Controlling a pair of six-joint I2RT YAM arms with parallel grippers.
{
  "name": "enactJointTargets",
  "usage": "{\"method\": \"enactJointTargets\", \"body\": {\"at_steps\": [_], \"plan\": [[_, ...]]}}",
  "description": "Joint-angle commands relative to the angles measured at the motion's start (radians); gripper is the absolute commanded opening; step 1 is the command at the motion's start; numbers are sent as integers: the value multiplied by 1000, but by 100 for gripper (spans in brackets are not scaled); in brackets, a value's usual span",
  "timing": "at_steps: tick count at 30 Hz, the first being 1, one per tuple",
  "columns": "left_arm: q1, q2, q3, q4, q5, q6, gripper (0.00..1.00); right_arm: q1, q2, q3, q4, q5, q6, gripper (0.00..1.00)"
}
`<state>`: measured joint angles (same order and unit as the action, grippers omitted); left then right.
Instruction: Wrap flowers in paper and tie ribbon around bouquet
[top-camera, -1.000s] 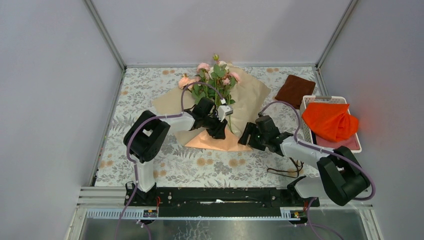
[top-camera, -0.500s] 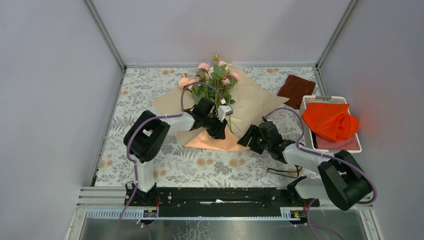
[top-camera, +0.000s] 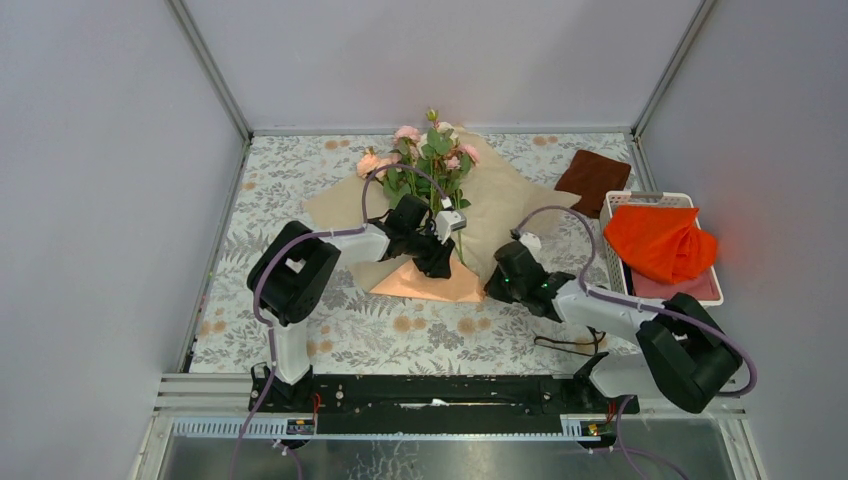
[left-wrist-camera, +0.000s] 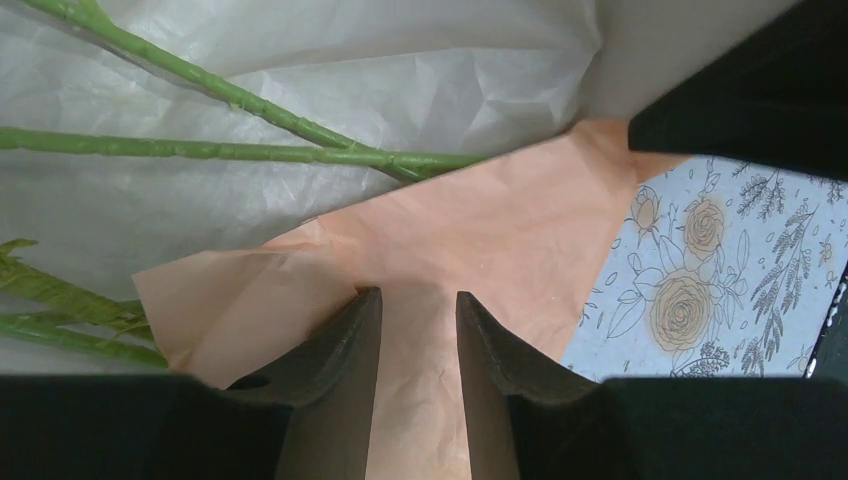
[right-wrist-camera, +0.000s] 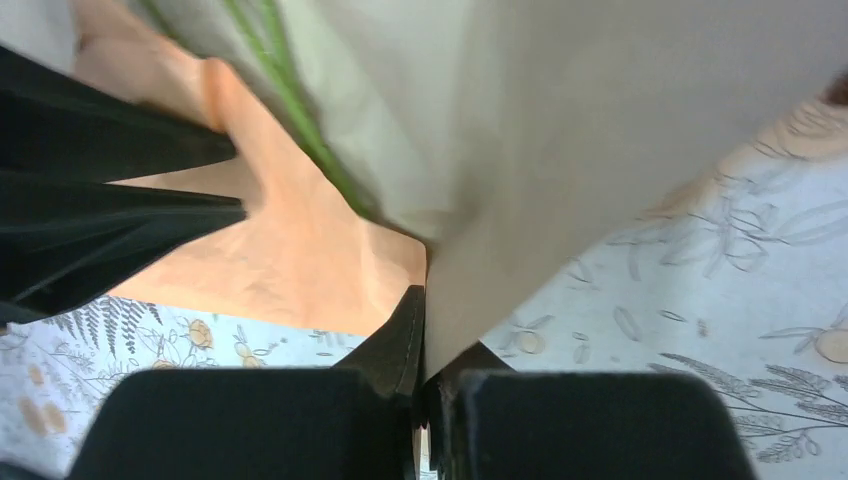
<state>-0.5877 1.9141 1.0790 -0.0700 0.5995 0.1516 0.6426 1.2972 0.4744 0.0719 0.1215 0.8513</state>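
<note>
The flowers (top-camera: 430, 150), pink roses with green leaves, lie at the back on the paper (top-camera: 505, 195), tan side up. Their stems (left-wrist-camera: 250, 152) run across the sheet. A peach-orange flap (top-camera: 440, 287) is folded over near the stem ends. My left gripper (top-camera: 435, 262) (left-wrist-camera: 418, 300) rests over that flap, jaws apart with nothing between them. My right gripper (top-camera: 500, 280) (right-wrist-camera: 425, 300) is shut on the paper's near right edge (right-wrist-camera: 470, 300), beside the flap. The thin dark ribbon (top-camera: 572, 345) lies on the table by the right arm's base.
A dark brown cloth (top-camera: 590, 180) lies at the back right. A white basket (top-camera: 650, 196) holding a bright orange cloth (top-camera: 660, 242) stands at the right edge. The left arm (right-wrist-camera: 100, 200) is close on the right gripper's left. Grey walls enclose the floral table (top-camera: 300, 200).
My right gripper has closed on the paper's near right edge. The left gripper and the flowers have stayed put.
</note>
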Motion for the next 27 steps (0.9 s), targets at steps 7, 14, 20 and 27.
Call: {"method": "enactJointTargets", "body": {"at_steps": [7,14,20,27], "plan": [[25,66,-11,-73,-43,12,41,324,248,468,-364,517,-396,0],[35,68,-11,-69,-36,4,41,411,351,668,-490,662,-580,0],[35,81,-4,-73,-43,2,41,407,205,546,-395,567,-410,22],[35,81,-4,-74,-38,2,41,332,91,255,-181,445,-107,51]]}}
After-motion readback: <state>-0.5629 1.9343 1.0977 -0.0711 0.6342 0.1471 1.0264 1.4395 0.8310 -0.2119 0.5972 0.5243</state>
